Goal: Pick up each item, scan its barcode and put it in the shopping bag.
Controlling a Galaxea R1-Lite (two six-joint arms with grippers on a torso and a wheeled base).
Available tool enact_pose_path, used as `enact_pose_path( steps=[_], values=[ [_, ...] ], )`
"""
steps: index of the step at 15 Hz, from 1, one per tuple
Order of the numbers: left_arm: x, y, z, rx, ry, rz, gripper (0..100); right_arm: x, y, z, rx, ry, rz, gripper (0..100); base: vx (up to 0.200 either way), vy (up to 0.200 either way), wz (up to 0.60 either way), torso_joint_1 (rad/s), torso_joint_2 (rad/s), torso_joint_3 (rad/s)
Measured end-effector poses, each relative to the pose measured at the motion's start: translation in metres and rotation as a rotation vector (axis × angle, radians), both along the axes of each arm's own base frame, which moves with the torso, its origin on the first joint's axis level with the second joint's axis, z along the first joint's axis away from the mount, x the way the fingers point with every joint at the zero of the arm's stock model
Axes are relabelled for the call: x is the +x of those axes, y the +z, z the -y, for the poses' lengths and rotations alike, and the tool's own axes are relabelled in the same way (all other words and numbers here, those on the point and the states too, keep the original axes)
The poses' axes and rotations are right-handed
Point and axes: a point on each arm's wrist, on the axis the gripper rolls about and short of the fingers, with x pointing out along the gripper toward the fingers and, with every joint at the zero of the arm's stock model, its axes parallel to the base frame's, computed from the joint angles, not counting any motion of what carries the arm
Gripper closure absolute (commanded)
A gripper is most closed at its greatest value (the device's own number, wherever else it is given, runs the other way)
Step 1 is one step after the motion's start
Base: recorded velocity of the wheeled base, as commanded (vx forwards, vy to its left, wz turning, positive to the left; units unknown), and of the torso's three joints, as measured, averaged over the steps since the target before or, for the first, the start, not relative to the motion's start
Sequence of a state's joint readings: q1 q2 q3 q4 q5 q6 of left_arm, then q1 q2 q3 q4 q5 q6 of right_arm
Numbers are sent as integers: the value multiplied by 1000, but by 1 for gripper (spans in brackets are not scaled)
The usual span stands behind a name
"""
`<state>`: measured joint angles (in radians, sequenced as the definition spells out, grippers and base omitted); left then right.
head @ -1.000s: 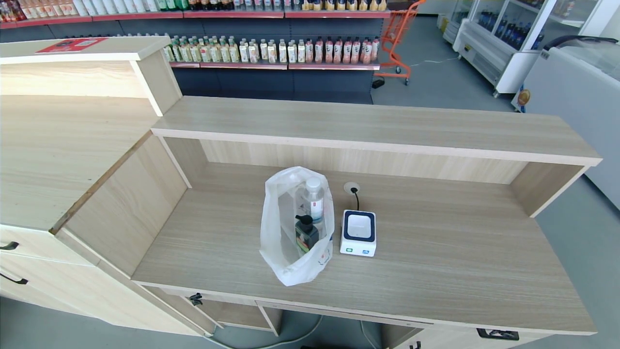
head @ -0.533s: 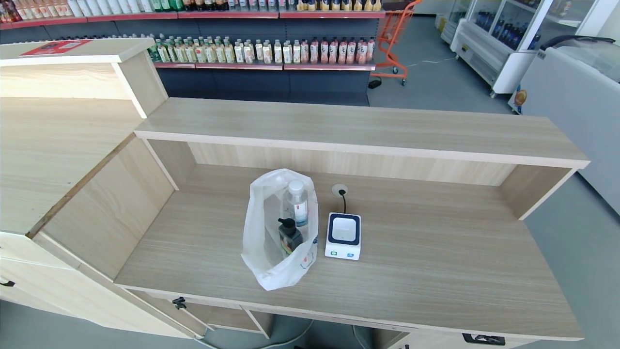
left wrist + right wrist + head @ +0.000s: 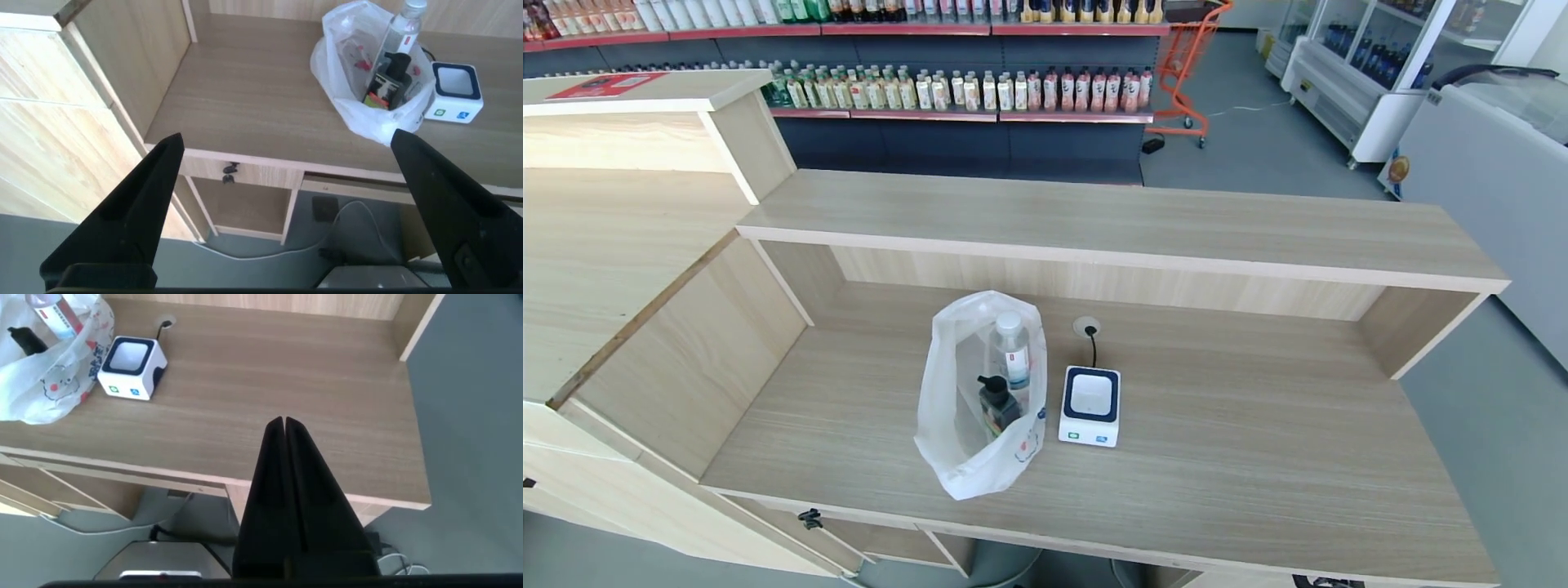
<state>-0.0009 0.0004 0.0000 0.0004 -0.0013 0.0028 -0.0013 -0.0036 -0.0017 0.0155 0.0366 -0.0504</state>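
Centrally, I see the shopping bag (image 3: 943, 416), white and translucent, standing upright near the table's (image 3: 1258, 457) front edge, mouth open upward. Inside it, a clear bottle (image 3: 1011, 349) with a white cap and a dark pump bottle (image 3: 996, 404) stand with their long axes vertical, the pump bottle nearer the front. A white scanner (image 3: 1089, 406) sits just beside the bag on its right, window facing up. A back wall and side panels bound the table; its widest stretch lies right of the scanner. The left gripper (image 3: 286, 143) has its fingers apart; the right gripper (image 3: 283, 423) has its fingers together. Both are held off the front edge.
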Motion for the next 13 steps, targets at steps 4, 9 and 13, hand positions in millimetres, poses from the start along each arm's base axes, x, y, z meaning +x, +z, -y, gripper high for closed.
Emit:
enact_pose_path(
  steps=[4, 9, 13],
  values=[
    [0, 0, 0, -3, 1, 0, 0, 0, 0, 0, 0, 0, 0, 100, 0, 0, 0, 0, 0, 0],
    [0, 0, 0, -4, 1, 0, 0, 0, 0, 0, -3, 1, -1, 100, 0, 0, 0, 0, 0, 0],
    [0, 0, 0, -4, 2, 0, 0, 0, 0, 0, -5, 1, -1, 100, 0, 0, 0, 0, 0, 0]
  ],
)
